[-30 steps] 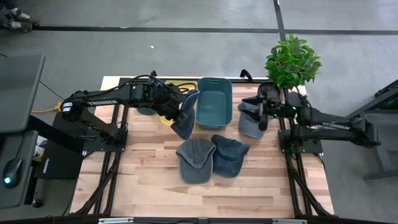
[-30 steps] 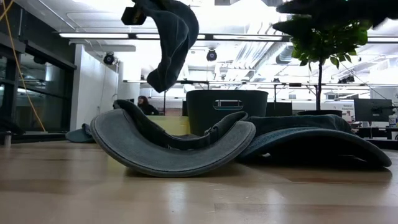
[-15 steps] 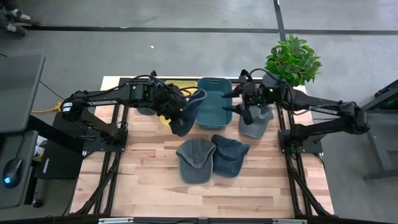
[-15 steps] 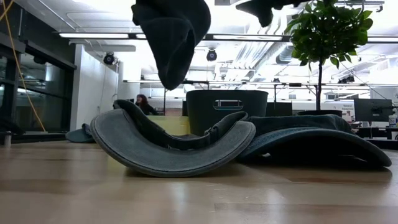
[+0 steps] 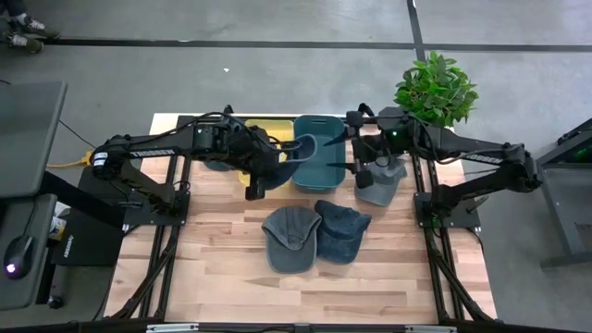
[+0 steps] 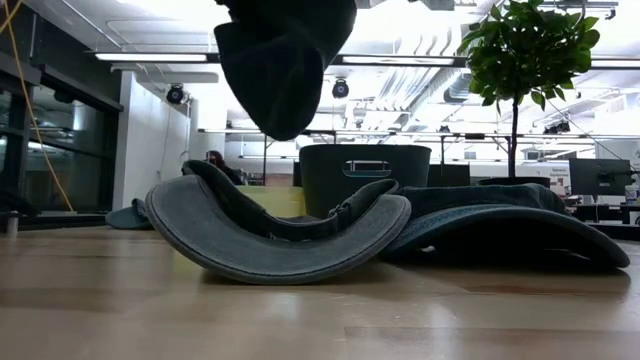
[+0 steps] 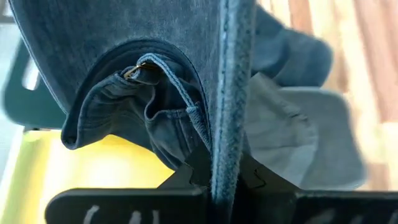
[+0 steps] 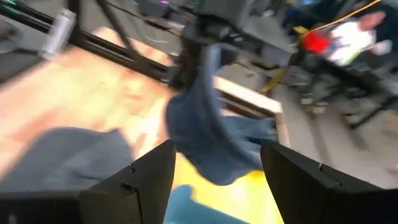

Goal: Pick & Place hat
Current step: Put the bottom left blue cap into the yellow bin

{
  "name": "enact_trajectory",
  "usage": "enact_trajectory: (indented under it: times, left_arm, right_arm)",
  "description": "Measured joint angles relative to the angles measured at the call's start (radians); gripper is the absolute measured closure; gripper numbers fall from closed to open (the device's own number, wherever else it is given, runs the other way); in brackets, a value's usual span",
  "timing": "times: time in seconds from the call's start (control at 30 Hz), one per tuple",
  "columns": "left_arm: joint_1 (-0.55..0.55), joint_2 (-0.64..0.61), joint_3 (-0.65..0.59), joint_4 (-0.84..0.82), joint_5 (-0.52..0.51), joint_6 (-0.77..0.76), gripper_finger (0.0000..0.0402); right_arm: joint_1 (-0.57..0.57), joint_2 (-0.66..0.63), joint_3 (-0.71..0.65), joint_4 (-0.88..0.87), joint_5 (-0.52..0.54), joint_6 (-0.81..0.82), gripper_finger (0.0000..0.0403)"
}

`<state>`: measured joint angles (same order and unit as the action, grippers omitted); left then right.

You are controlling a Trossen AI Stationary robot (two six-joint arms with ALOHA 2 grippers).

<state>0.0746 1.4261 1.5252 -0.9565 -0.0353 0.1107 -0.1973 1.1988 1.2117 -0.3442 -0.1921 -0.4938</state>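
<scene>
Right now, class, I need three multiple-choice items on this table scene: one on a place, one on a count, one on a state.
1. Where is the hat that the left gripper holds?
A. over the teal bin's left edge
B. beside the potted plant
C. flat on the table's front edge

2. How many hats lie side by side on the table in front of the bin?
A. none
B. two
C. five

3. How is the right gripper?
A. shut on a hat
B. open, holding nothing
C. out of sight

Answers: 1 A, the high view shows it there. 2 B, the grey hat and blue hat lie together. 3 B, its fingers stand apart.
</scene>
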Motion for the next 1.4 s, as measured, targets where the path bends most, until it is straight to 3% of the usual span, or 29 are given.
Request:
enact_trajectory:
  times: [0.2, 0.43, 0.57, 0.8, 1.4]
  left_arm:
    - [-0.054, 0.001, 0.0, -0.022, -0.198, 0.252, 0.0393]
    - [-0.103, 0.001, 0.0, -0.011, -0.414, 0.411, 0.0393]
    - [-0.102, 0.001, 0.0, -0.013, -0.435, 0.422, 0.0393]
    - [-0.101, 0.001, 0.0, -0.049, -0.523, 0.555, 0.0393]
    - [-0.101, 0.001, 0.0, -0.065, -0.56, 0.811, 0.0393]
  right_arm:
    - [0.076, 0.0, 0.021, -0.019, 0.168, -0.176, 0.0171]
    - [0.165, 0.054, 0.021, -0.03, 0.368, -0.337, 0.0171]
    - [0.226, 0.099, 0.021, -0.019, 0.443, -0.424, 0.0171]
    - [0.293, 0.169, 0.02, 0.094, 0.665, -0.562, 0.0171]
    - [0.289, 0.297, 0.019, 0.244, 0.736, -0.71, 0.0171]
